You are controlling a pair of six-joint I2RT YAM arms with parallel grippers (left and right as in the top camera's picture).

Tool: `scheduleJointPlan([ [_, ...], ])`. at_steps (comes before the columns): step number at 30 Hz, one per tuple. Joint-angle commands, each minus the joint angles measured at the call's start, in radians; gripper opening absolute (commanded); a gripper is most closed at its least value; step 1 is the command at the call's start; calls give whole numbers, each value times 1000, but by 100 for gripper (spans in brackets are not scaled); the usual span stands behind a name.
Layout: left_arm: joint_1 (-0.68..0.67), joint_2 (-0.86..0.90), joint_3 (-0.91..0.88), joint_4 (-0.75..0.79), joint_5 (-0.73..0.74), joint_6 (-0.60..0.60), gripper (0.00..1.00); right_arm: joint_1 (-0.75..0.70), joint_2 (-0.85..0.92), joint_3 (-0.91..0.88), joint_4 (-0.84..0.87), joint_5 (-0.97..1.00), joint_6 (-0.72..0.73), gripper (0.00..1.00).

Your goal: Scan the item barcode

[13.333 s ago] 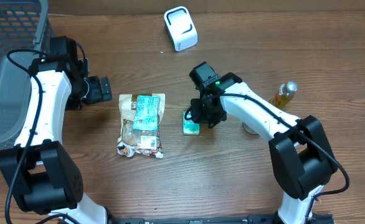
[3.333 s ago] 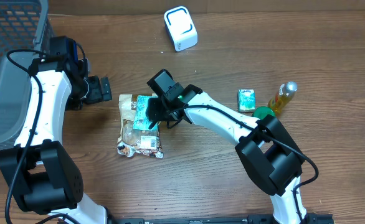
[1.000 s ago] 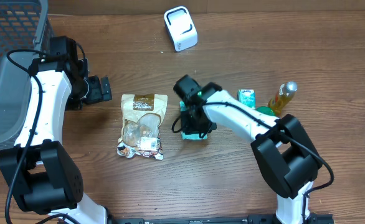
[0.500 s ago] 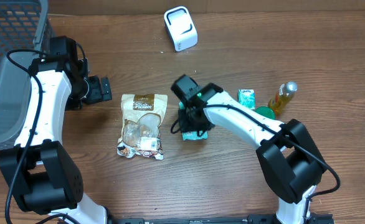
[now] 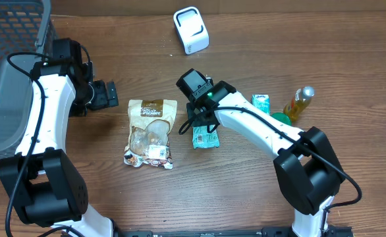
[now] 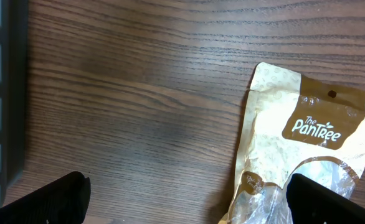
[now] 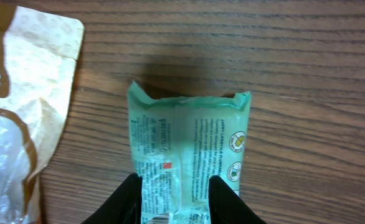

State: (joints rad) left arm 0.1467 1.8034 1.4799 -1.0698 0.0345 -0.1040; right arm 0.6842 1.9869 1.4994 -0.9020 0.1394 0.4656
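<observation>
A green packet (image 5: 205, 137) lies flat on the wood table, printed back up, beside a tan snack pouch (image 5: 150, 131). My right gripper (image 5: 196, 120) hovers over the packet's upper end. In the right wrist view the packet (image 7: 189, 149) fills the middle and my right gripper (image 7: 177, 202) has its black fingers a little apart above it; the packet is wider than the gap. A white scanner (image 5: 191, 30) stands at the back. My left gripper (image 5: 107, 95) stays wide open left of the pouch; in its own view my left gripper (image 6: 189, 205) frames bare wood and the pouch (image 6: 307, 143).
A grey mesh basket (image 5: 8, 66) fills the left edge. At the right stand a small green carton (image 5: 261, 104), a yellow bottle (image 5: 300, 102) and a green lid (image 5: 278, 118).
The right gripper has drawn back a little to the upper end of the green packet, which lies flat. Its fingers widened, then narrowed. The left arm has not moved.
</observation>
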Motion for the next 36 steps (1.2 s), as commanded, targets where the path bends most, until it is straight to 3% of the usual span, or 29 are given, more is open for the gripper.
scheduleJointPlan([
  [1,3,14,21,1,8,7,100,6,43,-10,8,24,-5,32],
  [7,3,14,21,1,8,7,100,6,110,-10,19,-13,2,32],
  [10,3,14,21,1,8,7,100,6,126,-10,19,-13,5,41],
  [13,3,14,21,1,8,7,100,6,122,2,19,-13,5,42],
  [25,3,14,21,1,8,8,100,-41,57,186,-204,-10,6,52],
  [29,3,14,21,1,8,7,99,-103,57,171,-296,-10,35,46],
  [34,3,14,21,1,8,7,100,-165,57,128,-350,-39,35,24],
  [36,3,14,21,1,8,7,100,-176,57,98,-348,-66,36,23],
])
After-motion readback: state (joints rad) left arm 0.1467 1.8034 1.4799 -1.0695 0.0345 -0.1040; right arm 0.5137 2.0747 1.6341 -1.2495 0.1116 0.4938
